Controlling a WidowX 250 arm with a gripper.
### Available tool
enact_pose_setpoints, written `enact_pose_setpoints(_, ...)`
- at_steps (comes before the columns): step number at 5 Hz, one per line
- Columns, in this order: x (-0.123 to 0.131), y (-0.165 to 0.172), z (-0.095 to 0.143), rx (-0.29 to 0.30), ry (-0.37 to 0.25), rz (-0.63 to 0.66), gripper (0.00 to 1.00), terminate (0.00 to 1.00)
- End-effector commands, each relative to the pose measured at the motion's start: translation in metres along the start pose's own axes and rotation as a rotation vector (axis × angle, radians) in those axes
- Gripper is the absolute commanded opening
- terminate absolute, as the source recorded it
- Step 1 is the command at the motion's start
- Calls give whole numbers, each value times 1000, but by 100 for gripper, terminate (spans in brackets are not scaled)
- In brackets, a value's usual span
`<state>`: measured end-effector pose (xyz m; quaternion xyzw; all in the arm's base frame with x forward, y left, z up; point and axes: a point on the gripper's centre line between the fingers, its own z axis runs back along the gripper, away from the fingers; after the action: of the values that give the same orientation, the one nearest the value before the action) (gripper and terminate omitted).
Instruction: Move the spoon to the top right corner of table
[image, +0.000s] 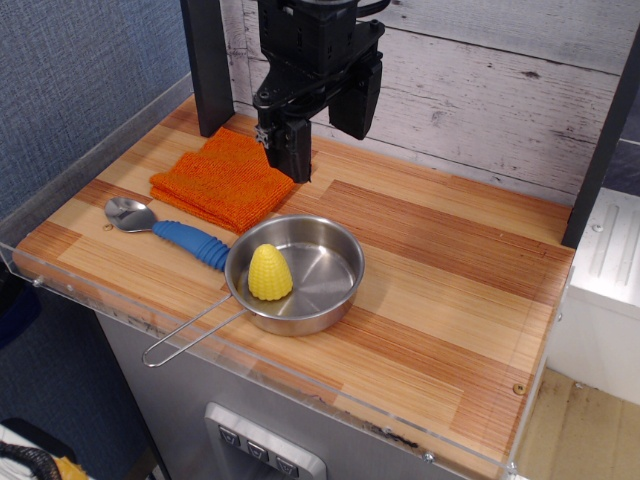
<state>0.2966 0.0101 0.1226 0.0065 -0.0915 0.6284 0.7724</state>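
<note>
Observation.image shows the spoon (168, 229) at left centre, its handle touching the pan (297, 272). The gripper (292, 150) hangs above the orange cloth (225, 180), holding nothing; its opening I cannot tell. A careless grasp may nudge the pan.

Bright even light, soft shadows, sharp focus

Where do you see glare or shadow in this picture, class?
In the observation.image view, glare shows on the steel pan and the spoon bowl; the gripper throws a soft shadow beside the orange cloth; the table is evenly lit and sharp.
</note>
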Motion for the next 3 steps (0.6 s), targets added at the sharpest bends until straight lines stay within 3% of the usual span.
enact_pose_setpoints(1,0,0,0,0,0,0,100,0)
enact_pose_setpoints(3,20,52,-10,49,-27,144,100,0)
